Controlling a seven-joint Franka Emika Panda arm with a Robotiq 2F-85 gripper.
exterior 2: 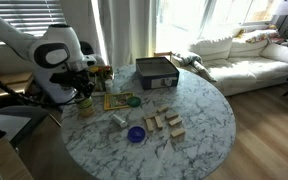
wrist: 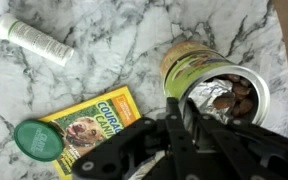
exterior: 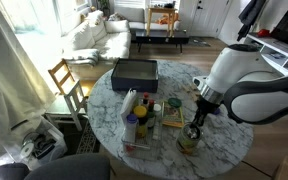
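A green snack can [wrist: 191,60] stands open on the marble table [wrist: 114,50], with torn foil at its mouth and brown pieces inside. My gripper [wrist: 182,104] is nearly shut, its black fingers a small gap apart right at the can's near rim. Whether they pinch the rim or foil is hidden. In both exterior views the gripper [exterior: 195,122] [exterior 2: 84,88] hangs just above the can [exterior: 189,141] [exterior 2: 85,104] near the table's edge. A round green lid [wrist: 39,140] lies partly on a yellow-green book [wrist: 94,115]. A white tube [wrist: 34,40] lies farther off.
A black box [exterior 2: 156,72] sits at the back of the round table. Wooden blocks [exterior 2: 164,122] and a blue round thing [exterior 2: 136,133] lie toward the middle. Upright bottles [exterior: 134,112] stand near the book. A wooden chair [exterior: 66,80] is beside the table.
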